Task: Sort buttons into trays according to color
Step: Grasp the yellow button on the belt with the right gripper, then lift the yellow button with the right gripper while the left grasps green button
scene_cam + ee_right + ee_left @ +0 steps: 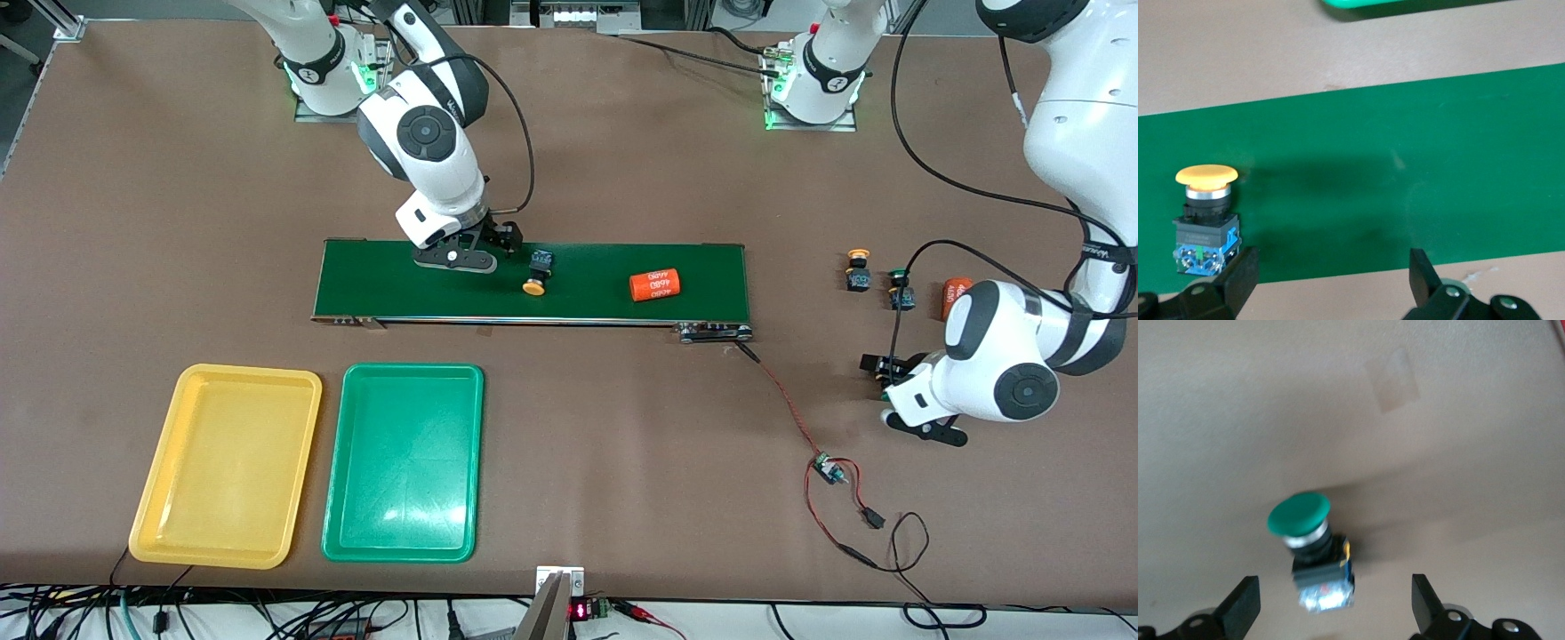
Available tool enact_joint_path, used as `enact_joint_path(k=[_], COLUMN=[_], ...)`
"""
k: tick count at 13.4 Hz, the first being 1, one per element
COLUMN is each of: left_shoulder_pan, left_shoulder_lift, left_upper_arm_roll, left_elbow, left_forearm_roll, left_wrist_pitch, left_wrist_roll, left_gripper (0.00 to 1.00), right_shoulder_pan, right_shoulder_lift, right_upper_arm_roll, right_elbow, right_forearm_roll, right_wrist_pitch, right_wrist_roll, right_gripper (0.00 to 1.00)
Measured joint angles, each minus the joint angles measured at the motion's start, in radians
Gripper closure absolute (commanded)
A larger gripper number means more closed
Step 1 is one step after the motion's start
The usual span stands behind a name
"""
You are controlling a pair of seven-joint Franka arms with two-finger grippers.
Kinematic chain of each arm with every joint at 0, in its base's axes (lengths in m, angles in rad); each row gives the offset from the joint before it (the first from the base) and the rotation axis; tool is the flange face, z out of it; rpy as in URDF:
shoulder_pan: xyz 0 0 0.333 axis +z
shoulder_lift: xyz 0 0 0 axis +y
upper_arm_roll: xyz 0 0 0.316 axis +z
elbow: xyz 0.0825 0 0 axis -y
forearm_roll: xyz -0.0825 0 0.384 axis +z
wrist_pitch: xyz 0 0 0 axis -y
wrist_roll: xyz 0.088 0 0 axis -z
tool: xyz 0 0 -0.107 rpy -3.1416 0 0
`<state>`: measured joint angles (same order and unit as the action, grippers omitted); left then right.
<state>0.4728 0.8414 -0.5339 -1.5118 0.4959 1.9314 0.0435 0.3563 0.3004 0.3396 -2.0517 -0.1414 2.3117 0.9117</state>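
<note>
Yellow tray (pixel 225 465) and green tray (pixel 404 462) are both lying bare; no sorting is showing yet. Right gripper (pixel 462 252), fingers apart, is hovering over the belt (pixel 569 307) beside a yellow button (pixel 537 274). Left gripper (pixel 889 387), fingers apart, is hanging near a green button (pixel 900 291) and another yellow button (pixel 858 269) on the table (pixel 622 427).

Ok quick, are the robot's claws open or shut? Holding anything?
Left gripper: open, holding nothing, over the table by a green button.
Right gripper: open, holding nothing, over the belt beside a yellow button.
</note>
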Motion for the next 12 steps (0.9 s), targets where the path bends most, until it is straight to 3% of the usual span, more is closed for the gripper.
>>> enact_joint_path(k=[1,4,9,12], left_shoulder_pan=[0.002,0.016,0.014,0.013], left_shoulder_lift=[0.008,0.027,0.018,0.003], left_upper_arm_roll=[0.008,0.016,-0.015,-0.119], left_elbow=[-0.011,-0.022,-0.020,0.031], left_forearm_roll=[0.000,0.000,0.000,-0.007], left_wrist_pitch=[0.023,0.034,0.022,-0.153], left_wrist_roll=[0.000,0.001,0.001,-0.022], left_gripper=[0.46,0.76,0.78,0.78], right_shoulder_pan=[0.000,0.000,0.022,0.023], right_shoulder_lift=[0.001,0.012,0.097,0.128], right_upper_arm_roll=[0.000,0.000,0.000,0.000], right_elbow=[0.009,0.046,0.122,0.134], right_forearm_roll=[-0.008,-0.011,-0.011,-0.011], right_wrist_pitch=[-0.008,-0.012,-0.013,-0.013], right_wrist_roll=[0.008,0.013,0.038,0.049], right_gripper=[0.00,0.00,0.00,0.00])
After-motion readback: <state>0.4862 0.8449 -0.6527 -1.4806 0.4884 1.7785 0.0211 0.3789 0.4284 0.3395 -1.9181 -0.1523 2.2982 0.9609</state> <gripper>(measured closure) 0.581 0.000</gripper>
